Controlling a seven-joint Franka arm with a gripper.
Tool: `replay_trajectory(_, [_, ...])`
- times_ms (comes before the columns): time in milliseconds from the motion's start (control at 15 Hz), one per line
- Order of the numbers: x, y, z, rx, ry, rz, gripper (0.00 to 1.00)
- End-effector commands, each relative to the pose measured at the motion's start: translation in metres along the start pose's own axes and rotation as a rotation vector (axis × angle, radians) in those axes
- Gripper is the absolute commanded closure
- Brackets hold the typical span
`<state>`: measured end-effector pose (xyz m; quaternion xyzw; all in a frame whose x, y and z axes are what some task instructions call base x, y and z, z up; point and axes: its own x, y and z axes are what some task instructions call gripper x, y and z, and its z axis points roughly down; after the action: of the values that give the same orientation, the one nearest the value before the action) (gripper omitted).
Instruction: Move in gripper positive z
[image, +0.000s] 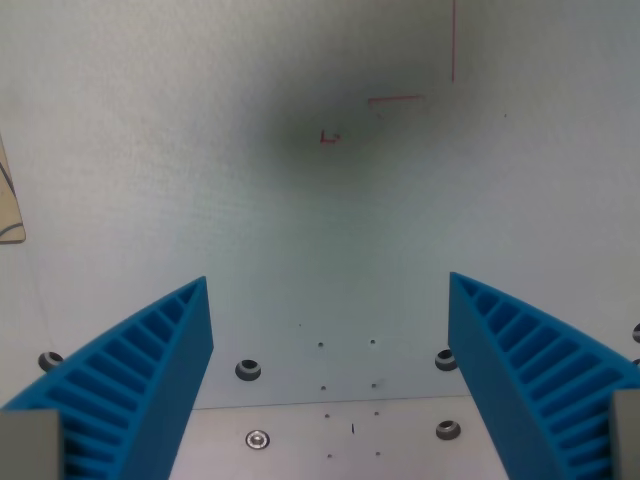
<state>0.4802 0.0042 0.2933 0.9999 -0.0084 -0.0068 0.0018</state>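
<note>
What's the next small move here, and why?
Probably a short straight advance along the gripper approach axis, towards the white surface. The blue fingers stand wide apart with nothing between them, and only red marks and bolt heads lie ahead, so the path looks free.

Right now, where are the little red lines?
In the wrist view, the red lines sit near the top, right of centre, on the white surface, beside the dark shadow.
</note>
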Motion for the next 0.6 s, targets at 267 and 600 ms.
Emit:
replay_trajectory(267, [0.000,0.000,0.018,0.000,0.004,0.000,0.00])
replay_trajectory(600, [0.000,0.000,0.043,0.000,0.004,0.000,0.00])
